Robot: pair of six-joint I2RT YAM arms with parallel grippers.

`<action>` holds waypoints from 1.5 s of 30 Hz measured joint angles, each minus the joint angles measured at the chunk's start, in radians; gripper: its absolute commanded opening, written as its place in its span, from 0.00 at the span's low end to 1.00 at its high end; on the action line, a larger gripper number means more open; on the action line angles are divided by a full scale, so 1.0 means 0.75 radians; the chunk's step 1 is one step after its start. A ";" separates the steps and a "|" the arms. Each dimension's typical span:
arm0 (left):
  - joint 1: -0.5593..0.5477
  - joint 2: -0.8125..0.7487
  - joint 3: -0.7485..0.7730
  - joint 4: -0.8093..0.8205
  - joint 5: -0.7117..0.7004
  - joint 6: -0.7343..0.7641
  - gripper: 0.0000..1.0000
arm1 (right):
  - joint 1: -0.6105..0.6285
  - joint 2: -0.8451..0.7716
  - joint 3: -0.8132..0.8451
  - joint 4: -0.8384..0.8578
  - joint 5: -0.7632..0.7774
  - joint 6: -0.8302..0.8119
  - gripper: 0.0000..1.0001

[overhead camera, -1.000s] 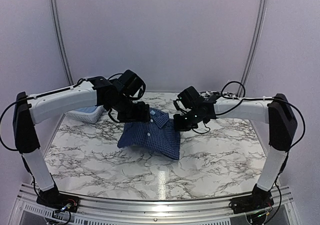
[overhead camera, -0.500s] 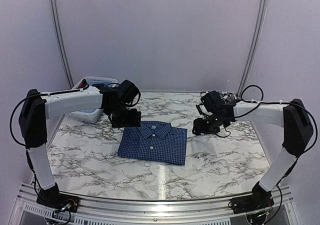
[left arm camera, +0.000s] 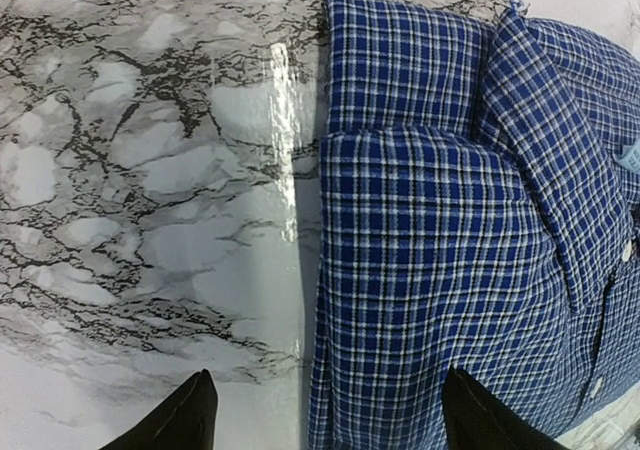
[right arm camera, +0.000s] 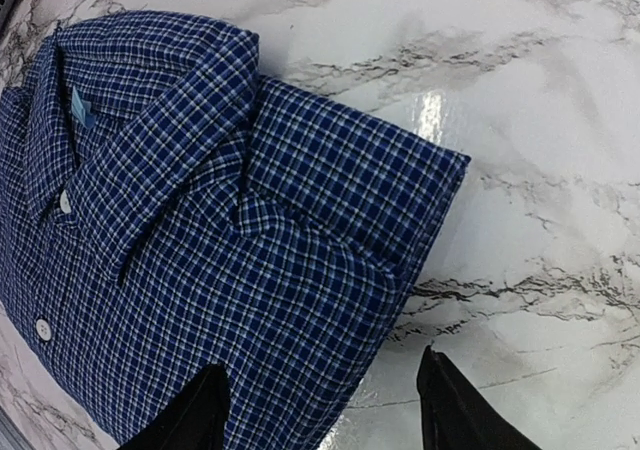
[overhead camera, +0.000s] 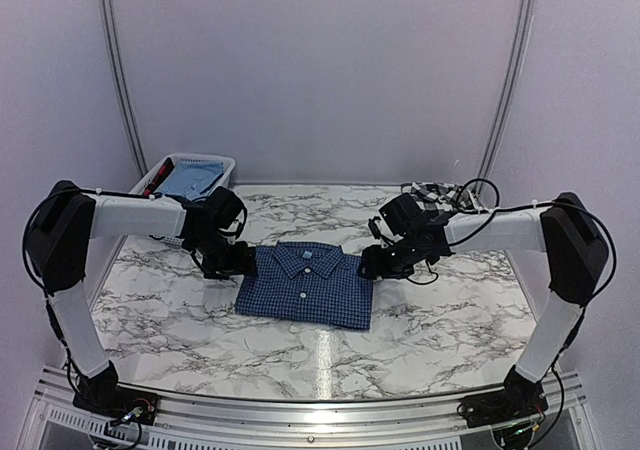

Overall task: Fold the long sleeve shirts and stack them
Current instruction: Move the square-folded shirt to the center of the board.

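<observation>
left fingers (left arm camera: 190, 418) spread wide | right fingers (right arm camera: 460, 412) spread | both low

No legible writing

The dark blue checked shirt (overhead camera: 305, 288) has a small light-blue neck label (right arm camera: 78, 106) just inside its collar (right arm camera: 170, 140). Any print on the label is too small to read in every view.

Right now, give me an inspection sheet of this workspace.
surface: glossy marble-pattern table.
job's things: one dark blue checked shirt, folded, flat mid-table; a black-and-white checked garment at the back right.
clutter: white basket, far left, light blue cloth inside.
grippers: left gripper and right gripper open, flanking the shirt's side edges, holding nothing.
cables: black loops by the arms, off the shirt.
surroundings: plain pale walls.
</observation>
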 measured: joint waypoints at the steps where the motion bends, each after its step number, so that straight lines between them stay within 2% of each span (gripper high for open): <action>1: 0.008 0.000 -0.017 0.023 0.022 0.005 0.77 | 0.000 0.010 -0.003 0.012 -0.005 0.005 0.58; 4: 0.025 0.000 -0.056 0.078 0.070 0.019 0.74 | 0.000 0.018 -0.032 0.048 -0.008 0.014 0.58; 11: 0.036 0.000 -0.079 0.171 0.149 0.041 0.55 | -0.022 0.010 -0.068 0.105 0.009 0.028 0.57; 13: 0.035 0.000 -0.091 0.199 0.160 0.036 0.47 | -0.054 -0.006 -0.093 0.124 0.009 0.028 0.57; 21: 0.024 -0.003 -0.184 0.253 0.147 -0.043 0.35 | -0.225 -0.025 -0.117 0.145 0.090 -0.006 0.56; 25: 0.000 -0.005 -0.202 0.287 0.117 -0.072 0.20 | -0.255 0.016 -0.065 0.143 0.166 -0.047 0.55; 29: -0.039 -0.005 -0.222 0.320 0.091 -0.108 0.00 | -0.280 0.143 0.091 0.143 0.261 -0.098 0.54; 40: -0.050 -0.105 -0.365 0.390 0.019 -0.142 0.00 | -0.329 0.347 0.415 0.083 0.467 -0.232 0.52; 45: 0.015 -0.184 -0.444 0.356 -0.002 -0.097 0.00 | -0.365 0.420 0.516 0.054 0.496 -0.277 0.50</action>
